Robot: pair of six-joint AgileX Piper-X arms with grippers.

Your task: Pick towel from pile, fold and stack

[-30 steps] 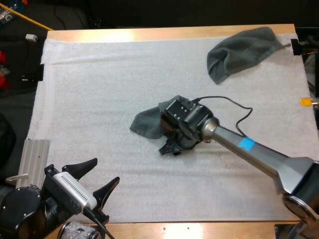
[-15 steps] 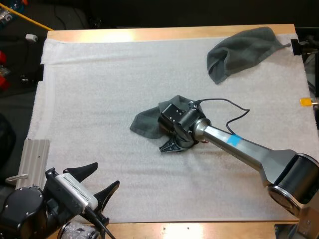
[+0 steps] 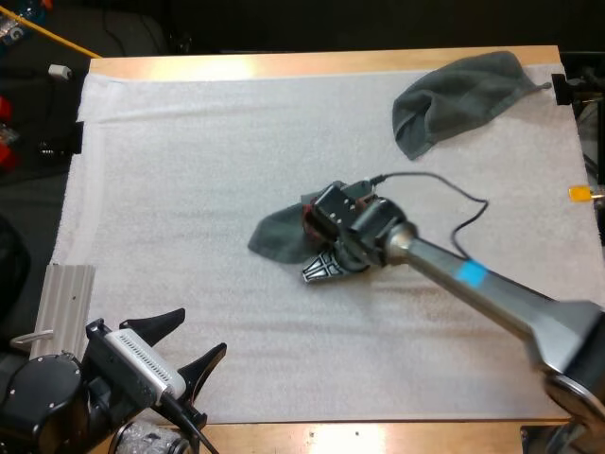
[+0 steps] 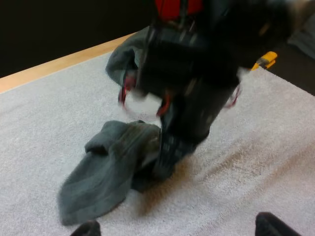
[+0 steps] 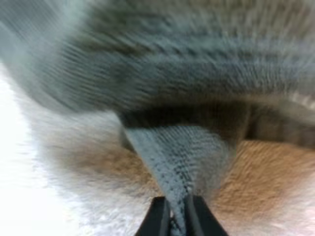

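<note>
Right gripper clamped on crumpled towel at centre of mat.
Fabric fold pinched between its 2 fingers; left gripper spread apart, clear, at near-left edge; far towel lies at right corner.

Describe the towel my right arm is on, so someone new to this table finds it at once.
On the white mat, look near the middle. A crumpled grey-green towel lies there, one fold pinched in the right gripper. The other towel lies loose at the mat's far right corner, with no gripper near it.
</note>
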